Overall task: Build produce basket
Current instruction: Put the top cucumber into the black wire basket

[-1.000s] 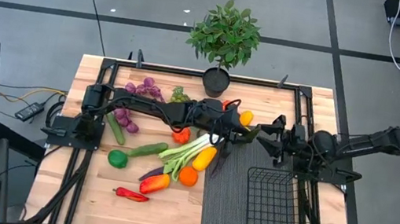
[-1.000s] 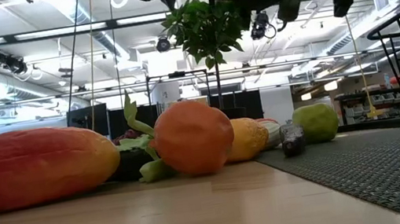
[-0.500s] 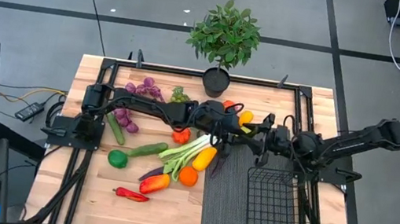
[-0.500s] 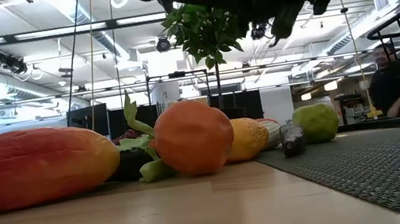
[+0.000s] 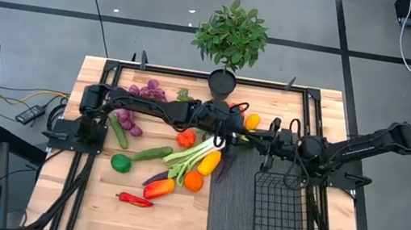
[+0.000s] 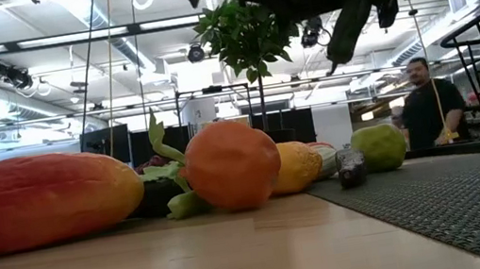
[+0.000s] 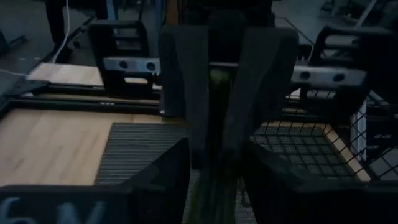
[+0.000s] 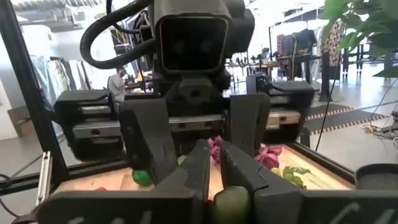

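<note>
The basket (image 5: 280, 217) stands empty on the ribbed mat (image 5: 232, 200) at the table's front right, so nothing is packed yet. Almost all the produce lies loose on the bare wood (image 5: 87, 195) left of the mat: purple grapes (image 5: 149, 90) toward the back edge, a cucumber (image 5: 152, 154) and lime (image 5: 121, 163) near the middle, a leek (image 5: 193, 155), an orange (image 5: 193, 181) and peppers just beside the mat's left edge, and a red chili (image 5: 135, 200) toward the front edge.

One piece is in transit. The left gripper (image 5: 236, 136) and the right gripper (image 5: 263, 142) meet nose to nose above the back end of the mat, short of the basket's back rim. In the left wrist view a long green vegetable (image 7: 216, 162), probably a cucumber, runs between the left gripper's fingers (image 7: 186, 99), which are part open around it. In the right wrist view the right gripper's fingers (image 8: 196, 163) are closed around its rounded green end (image 8: 231, 202). This reads as a handover, with only the right gripper now holding the piece. The basket sits toward the front edge, near but clear of the pair.
</note>
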You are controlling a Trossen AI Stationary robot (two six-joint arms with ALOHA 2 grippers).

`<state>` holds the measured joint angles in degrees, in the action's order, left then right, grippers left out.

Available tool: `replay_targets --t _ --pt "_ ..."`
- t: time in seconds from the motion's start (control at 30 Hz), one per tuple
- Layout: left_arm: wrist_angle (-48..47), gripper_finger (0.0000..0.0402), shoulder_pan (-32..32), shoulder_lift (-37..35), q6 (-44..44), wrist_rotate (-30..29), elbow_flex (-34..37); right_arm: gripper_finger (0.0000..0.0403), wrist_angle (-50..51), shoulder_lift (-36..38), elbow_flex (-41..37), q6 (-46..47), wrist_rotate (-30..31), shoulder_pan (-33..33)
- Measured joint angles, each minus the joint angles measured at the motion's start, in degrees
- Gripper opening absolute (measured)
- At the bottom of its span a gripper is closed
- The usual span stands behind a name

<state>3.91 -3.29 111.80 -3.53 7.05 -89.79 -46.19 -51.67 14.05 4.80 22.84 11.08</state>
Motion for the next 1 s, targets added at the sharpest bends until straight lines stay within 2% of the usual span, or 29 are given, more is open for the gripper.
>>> replay_targets --t 0.13,0.37,0.47,0.63,0.73,0.87,1.0 --pt "-4.4 0.0158 0.2 -2.6 2.5 -0.1 0.0 0.0024 1.4 1.0 -0.1 0.0 -0.3 0.1" --pt "-15.1 0.0174 0.2 -8.0 6.9 -3.7 -0.1 0.0023 6.3 5.0 0.7 0.7 -4.0 0.3" --pt "-19.0 0.0174 0.2 -8.9 7.2 -4.6 0.0 0.0024 18.3 6.3 5.3 1.9 -6.5 0.6" --pt "-22.2 0.0173 0.0 -9.0 7.2 -4.9 0.1 0.0028 47.3 6.1 18.3 4.9 -9.4 1.2" --pt "-22.9 0.0174 0.0 -9.0 6.9 -5.1 0.2 0.0025 55.3 5.4 24.6 6.1 -11.1 2.0" --pt "-23.4 0.0172 0.3 -9.0 6.6 -5.2 0.2 0.0026 59.7 5.6 30.2 8.9 -14.1 3.4" --pt "-25.9 0.0173 0.4 -8.5 6.1 -5.1 0.2 0.0027 68.4 6.1 34.1 17.3 -17.0 4.3"
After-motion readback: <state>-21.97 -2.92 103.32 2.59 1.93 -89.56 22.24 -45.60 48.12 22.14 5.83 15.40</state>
